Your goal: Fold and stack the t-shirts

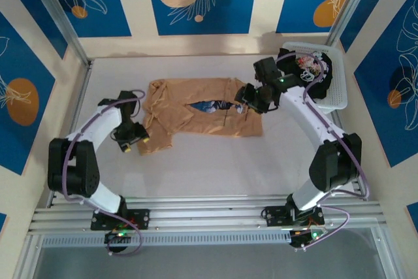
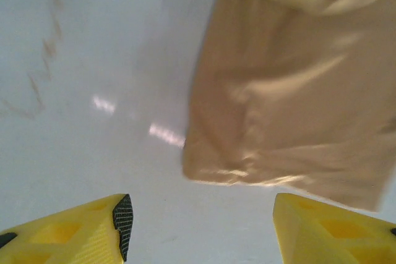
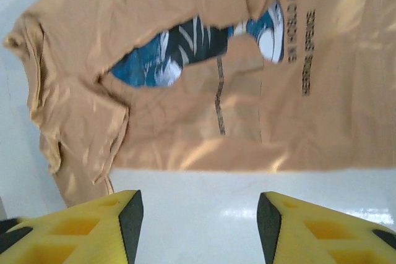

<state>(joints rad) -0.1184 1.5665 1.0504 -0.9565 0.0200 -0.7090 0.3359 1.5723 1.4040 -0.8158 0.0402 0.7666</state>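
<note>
On the white surface (image 1: 196, 174), the tan t-shirt (image 1: 196, 114) is lying half folded, with flaps turned in so its blue print is peeking through a gap at the middle. Left fingers (image 1: 132, 142) are hovering spread apart just off the shirt's near-left corner, gripping nothing. Right fingers (image 1: 247, 100) are hanging at its right edge, also parted and empty, probably letting the cloth settle flat for another fold. Black t-shirt (image 1: 326, 73) is sitting in the white basket (image 1: 336, 99), to the right of the tan one, not yet folded.

The table (image 1: 196, 161) lies bare before the tan t-shirt (image 1: 189, 122); a white basket (image 1: 334, 93) blocks the far-right corner.
</note>
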